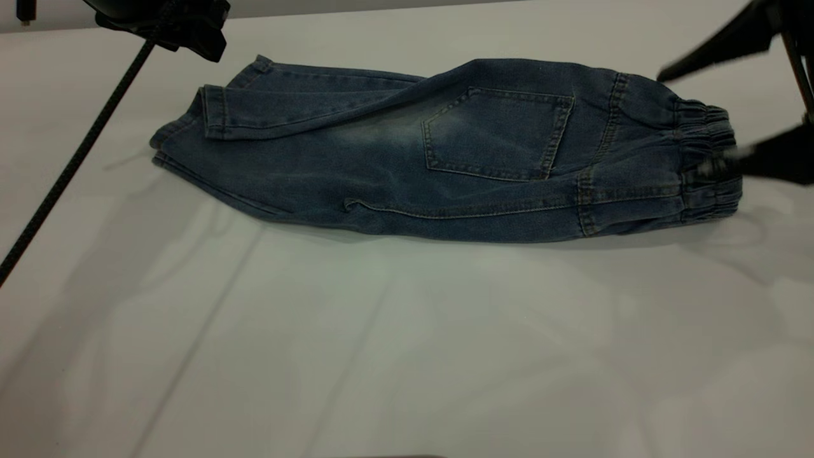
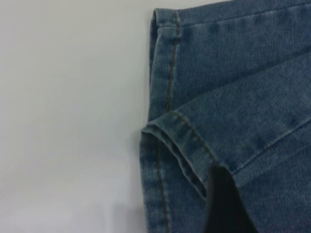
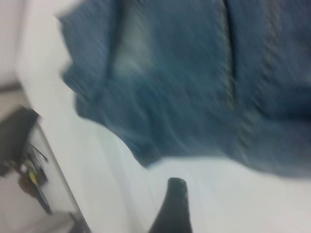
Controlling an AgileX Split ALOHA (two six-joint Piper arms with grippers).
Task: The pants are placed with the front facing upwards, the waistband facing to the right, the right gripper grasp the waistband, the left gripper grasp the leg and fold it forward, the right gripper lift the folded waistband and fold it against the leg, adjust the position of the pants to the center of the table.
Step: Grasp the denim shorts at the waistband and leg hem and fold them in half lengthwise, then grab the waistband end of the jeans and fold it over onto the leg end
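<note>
The blue denim pants (image 1: 407, 159) lie folded lengthwise on the white table (image 1: 381, 343), legs stacked and pointing left, a back patch pocket (image 1: 496, 133) facing up. The gathered waistband (image 1: 699, 137) is at the right end. My right gripper (image 1: 683, 121) is open at that end, one finger above the waistband's far part and the other at its near part, holding nothing. In the right wrist view one finger (image 3: 172, 208) is over bare table beside the denim (image 3: 194, 73). My left gripper (image 1: 184, 28) hangs above the leg cuffs (image 1: 213, 111); its dark tip (image 2: 224, 204) overlaps the cuff hem (image 2: 180, 141).
A black braided cable (image 1: 76, 152) runs from the left arm down across the table's left side. The table's edge and dark equipment beyond it (image 3: 24, 160) show in the right wrist view. Bare tabletop spreads in front of the pants.
</note>
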